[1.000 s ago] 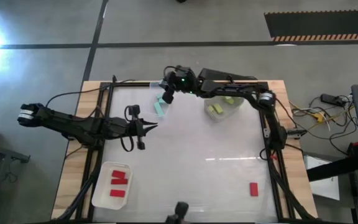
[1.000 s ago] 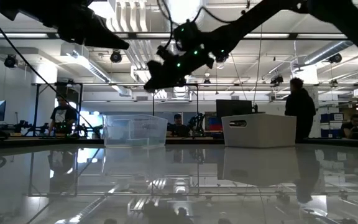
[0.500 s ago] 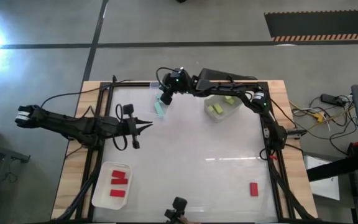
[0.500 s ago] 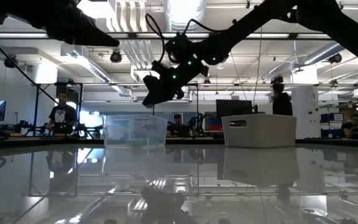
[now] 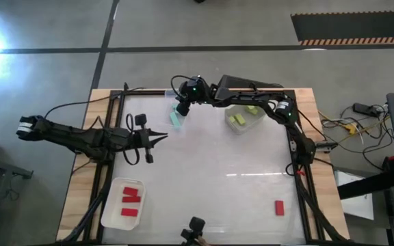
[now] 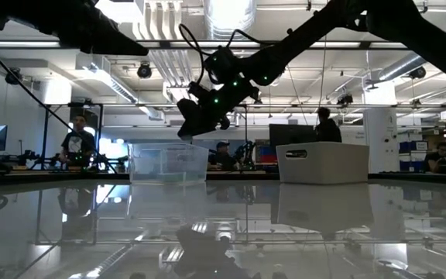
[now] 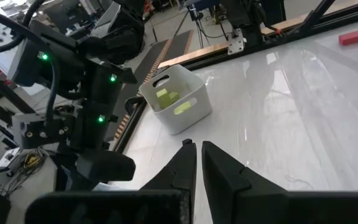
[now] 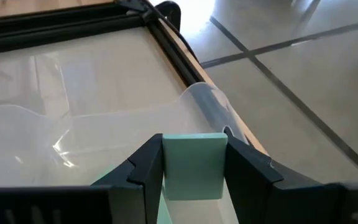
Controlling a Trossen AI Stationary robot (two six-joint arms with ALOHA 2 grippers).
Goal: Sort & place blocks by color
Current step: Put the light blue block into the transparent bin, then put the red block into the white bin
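Observation:
In the right wrist view a mint-teal block (image 8: 194, 171) sits between the fingers of my right gripper (image 8: 194, 142), above a translucent tray (image 8: 210, 106). From above, my right gripper (image 5: 181, 108) hangs over that tray (image 5: 176, 120) at the table's far edge, left of the middle, with mint-teal showing inside the tray. My left gripper (image 5: 163, 138) is shut on nothing, over the table's left half. One red block (image 5: 279, 207) lies on the table at the near right. My right gripper pinches the mint-teal block between its two fingers, which lie against two opposite sides of it (image 8: 168, 168). The fingers slant down toward the table's near left. The block is lifted clear above the translucent tray (image 6: 169, 161).
A white tray (image 5: 234, 128) with yellow-green blocks (image 5: 237, 120) stands at the far right of the middle. Another tray (image 5: 111, 205) at the near left holds red blocks (image 5: 130, 198). A black frame (image 5: 108, 147) borders the table. People stand in the room behind.
My right gripper has gone a little toward the table's left edge and down toward the translucent tray, tipping further downward, with the mint-teal block still between its fingers. My left gripper has hardly moved.

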